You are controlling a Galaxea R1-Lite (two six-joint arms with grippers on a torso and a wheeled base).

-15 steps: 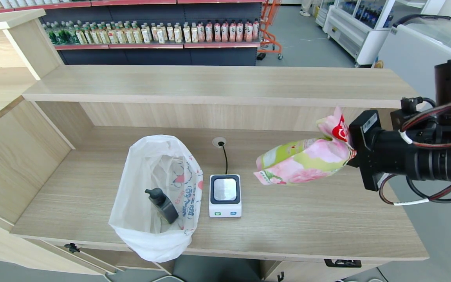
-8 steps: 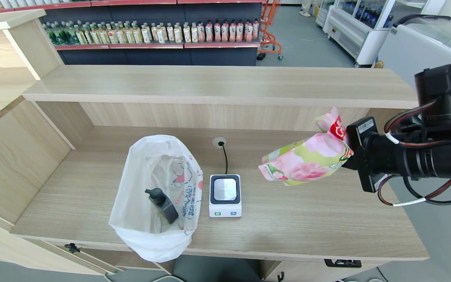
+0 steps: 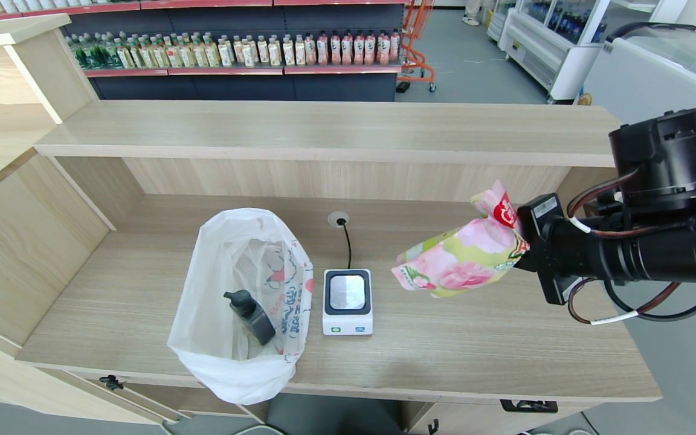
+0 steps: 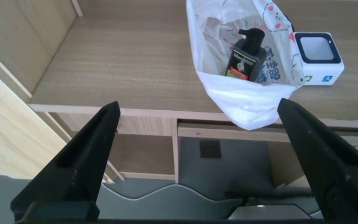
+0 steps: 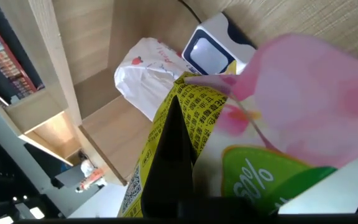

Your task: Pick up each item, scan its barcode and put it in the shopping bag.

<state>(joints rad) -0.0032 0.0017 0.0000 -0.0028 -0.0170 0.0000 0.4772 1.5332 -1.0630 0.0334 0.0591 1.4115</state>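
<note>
A pink and green flowered pouch (image 3: 460, 254) hangs in the air above the counter, to the right of the scanner, held at its crimped top by my right gripper (image 3: 526, 241). The pouch (image 5: 303, 118) fills most of the right wrist view, with a dark finger (image 5: 169, 155) pressed against it. The white scanner (image 3: 347, 301) sits mid-counter with its dark glass facing up. To its left stands the white shopping bag (image 3: 245, 302), mouth open, with a dark pump bottle (image 3: 250, 316) inside. My left gripper (image 4: 197, 162) is open, held off the counter's front edge near the bag (image 4: 247, 93).
A black cable (image 3: 346, 241) runs from the scanner to a hole in the counter. A raised wooden ledge (image 3: 324, 130) borders the back and a wooden wall (image 3: 28, 241) closes the left side. Bare counter lies right of the scanner.
My right arm has turned and shifted slightly left and down with the pouch, which now tilts more and sits a little closer to the scanner. Bag and scanner are unmoved.
</note>
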